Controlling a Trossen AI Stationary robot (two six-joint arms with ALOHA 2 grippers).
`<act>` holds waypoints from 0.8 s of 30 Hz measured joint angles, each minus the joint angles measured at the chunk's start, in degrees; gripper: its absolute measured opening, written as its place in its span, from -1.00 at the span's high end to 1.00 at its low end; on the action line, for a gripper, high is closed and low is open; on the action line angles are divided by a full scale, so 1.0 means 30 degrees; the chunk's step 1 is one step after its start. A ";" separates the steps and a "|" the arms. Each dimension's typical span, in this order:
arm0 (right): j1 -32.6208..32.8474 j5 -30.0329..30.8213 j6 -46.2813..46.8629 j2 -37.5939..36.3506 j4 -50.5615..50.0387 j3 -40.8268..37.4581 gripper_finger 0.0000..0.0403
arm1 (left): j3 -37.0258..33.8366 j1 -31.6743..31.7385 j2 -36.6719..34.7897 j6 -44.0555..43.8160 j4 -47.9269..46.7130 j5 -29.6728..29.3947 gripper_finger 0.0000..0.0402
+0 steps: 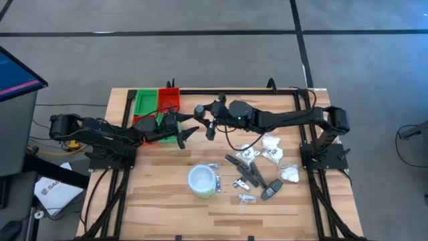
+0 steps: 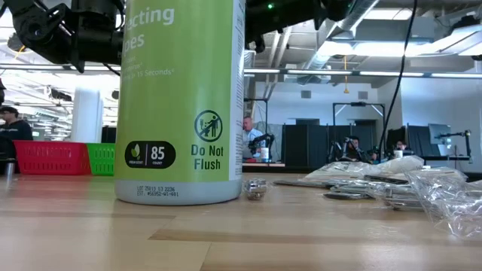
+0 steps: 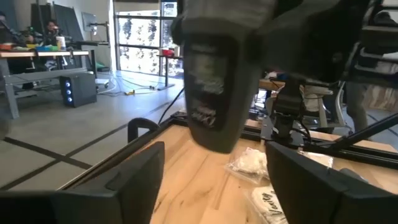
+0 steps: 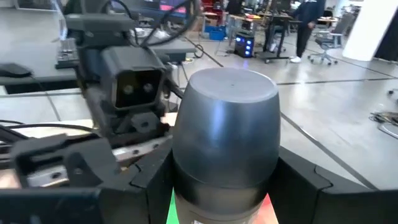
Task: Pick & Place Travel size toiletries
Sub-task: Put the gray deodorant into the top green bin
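Observation:
My right gripper reaches across the table's middle toward the left and is shut on a dark grey stick with a rounded cap, which also shows in the left wrist view. My left gripper faces it at close range, open, its fingers standing apart from the stick. The other travel size toiletries lie on the table at right: white packets, dark sticks and clear sachets. My right gripper pinches the stick's body below the cap between its two fingers, one on each side. The fingers run level, coming from the table's right. The stick stands upright in the hold, cap up, lifted clear of the table.
A red and green compartment tray sits at the far left, behind my left gripper. A round white tub with a green side stands near the table's middle front and fills much of the low view. People sit in the room beyond.

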 joint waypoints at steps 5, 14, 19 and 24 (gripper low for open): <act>0.0036 -0.0094 0.0215 0.0000 0.0476 0.0025 0.02 | 0.0000 0.0010 0.0000 0.0000 0.0031 -0.0011 -0.44; 0.0136 -0.0557 0.0925 -0.0007 0.0987 0.0025 0.02 | 0.0007 0.0010 0.0006 -0.0007 0.0323 0.0000 -0.44; 0.0232 -0.0542 0.1066 -0.0007 0.0993 0.0025 0.02 | 0.0043 0.0010 0.0007 -0.0007 0.1180 0.0004 -0.44; 0.0248 -0.0542 0.1061 -0.0007 0.1226 0.0025 0.02 | 0.0756 -0.0089 0.0395 -0.0001 0.1244 0.0088 -0.44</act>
